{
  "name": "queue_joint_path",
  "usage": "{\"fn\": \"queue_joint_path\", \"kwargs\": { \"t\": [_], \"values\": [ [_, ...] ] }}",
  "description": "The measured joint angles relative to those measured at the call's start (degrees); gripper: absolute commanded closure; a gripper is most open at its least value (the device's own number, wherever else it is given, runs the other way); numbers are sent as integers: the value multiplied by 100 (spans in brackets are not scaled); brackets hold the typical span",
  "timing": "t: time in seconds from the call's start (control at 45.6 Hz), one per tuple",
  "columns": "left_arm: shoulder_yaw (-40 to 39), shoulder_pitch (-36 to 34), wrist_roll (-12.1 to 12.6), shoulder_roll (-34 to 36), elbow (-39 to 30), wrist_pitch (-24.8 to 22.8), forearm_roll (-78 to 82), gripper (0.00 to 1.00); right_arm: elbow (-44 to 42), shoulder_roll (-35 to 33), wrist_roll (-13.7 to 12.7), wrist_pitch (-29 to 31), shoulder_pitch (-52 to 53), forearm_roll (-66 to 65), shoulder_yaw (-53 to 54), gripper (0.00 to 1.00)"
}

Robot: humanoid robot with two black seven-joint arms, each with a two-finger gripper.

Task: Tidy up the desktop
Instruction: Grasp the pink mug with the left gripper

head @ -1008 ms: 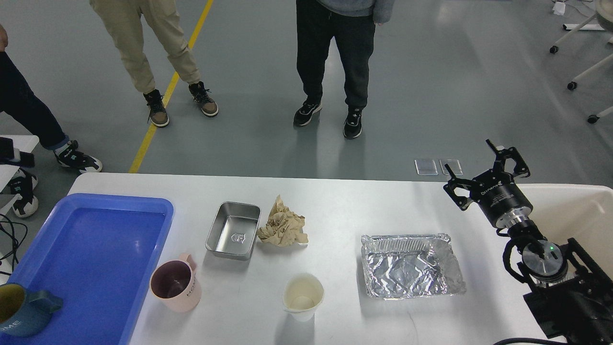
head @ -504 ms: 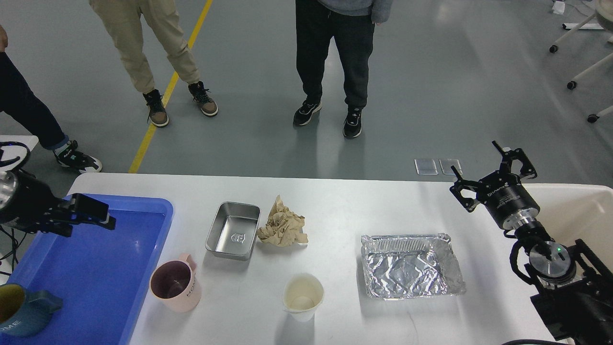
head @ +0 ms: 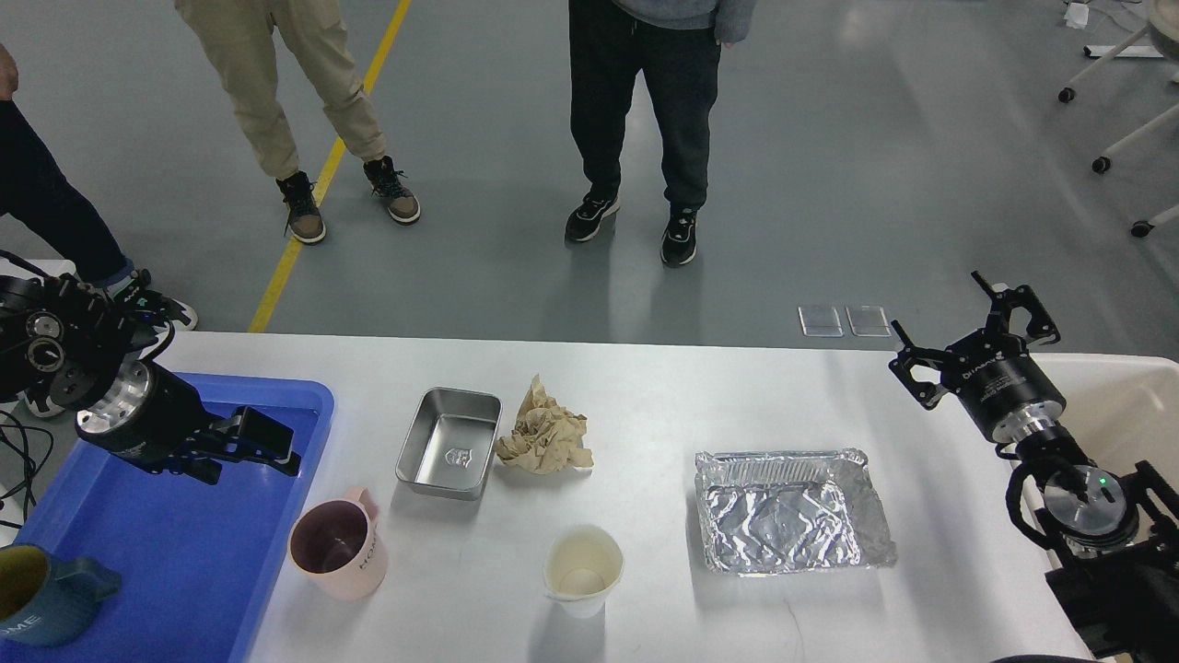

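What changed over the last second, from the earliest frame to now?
The left gripper came into view from the left and reached rightward over the blue tray, toward the pink mug. The right gripper, open and empty, drifted right toward the cream bin. Nothing was grasped or released. The steel tin, crumpled paper, paper cup and foil tray stayed put.
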Motion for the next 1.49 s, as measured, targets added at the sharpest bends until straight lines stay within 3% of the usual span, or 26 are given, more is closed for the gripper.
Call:
{"fn": "queue_joint_path", "kwargs": {
  "t": [0.417, 1.491],
  "values": [
    [4, 202, 102, -588, 140, 0, 46, 0, 0, -100, 0, -8, -40, -18, 0, 0],
    [10, 628, 588, -810, 153, -1, 191, 0, 0, -174, 0, -10, -40, -36, 0, 0]
  ]
}}
